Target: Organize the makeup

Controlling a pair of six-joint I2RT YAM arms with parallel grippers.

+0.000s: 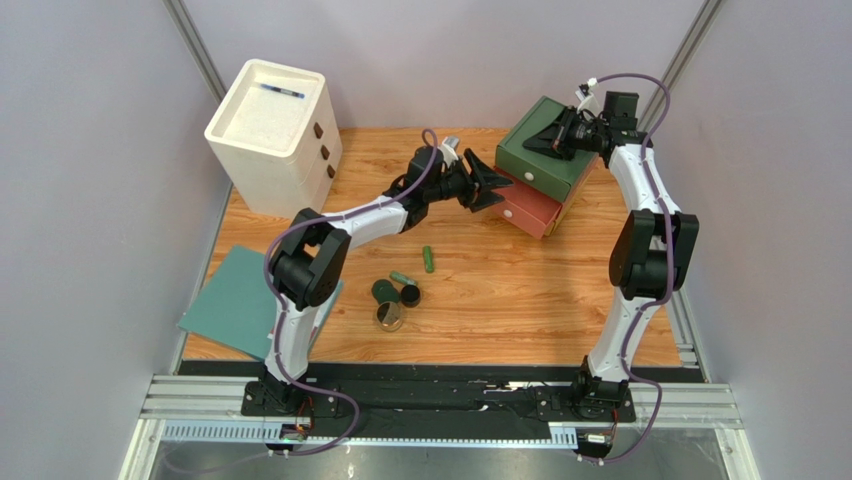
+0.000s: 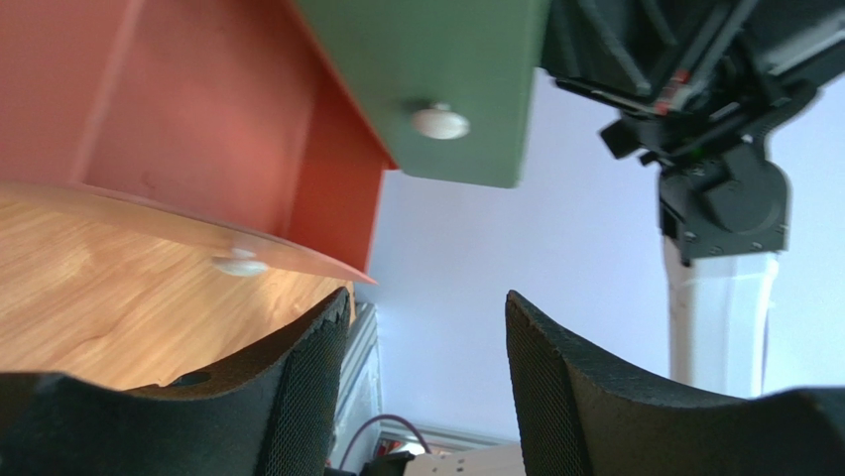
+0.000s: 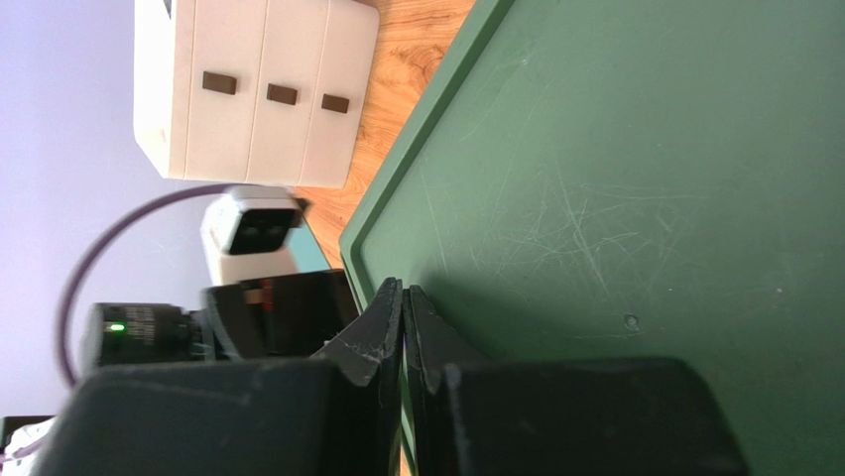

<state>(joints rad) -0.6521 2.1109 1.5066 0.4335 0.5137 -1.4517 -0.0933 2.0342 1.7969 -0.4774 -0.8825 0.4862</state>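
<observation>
Makeup sits loose on the wooden table [image 1: 520, 300], around 7 o'clock from table centre. One green tube [image 1: 428, 259] lies alone, and a second green tube [image 1: 402, 277] is just at its 7 o'clock. The dark green round jar [image 1: 384, 291] and the black round jar [image 1: 410, 295] sit side by side, with the gold-rimmed round compact [image 1: 390, 316] at their 6 o'clock.

The left pincer [image 1: 490, 187] [image 2: 426, 327] has its fingers apart and holds nothing. It is at the front of the coral drawer [image 1: 530, 210] [image 2: 228, 109], which juts out under the green box drawer [image 1: 545, 145] [image 3: 635, 178] at the table's 2 o'clock.

The right pincer [image 1: 540, 140] [image 3: 404, 297] has its fingers pressed together, tips on the green top near its edge.

A white three-drawer plastic cabinet [image 1: 275, 135] [image 3: 263, 94] stands at 10 o'clock with a thin blue pen [image 1: 280, 91] on top. A teal flat sheet [image 1: 235, 300] lies at 8 o'clock.
</observation>
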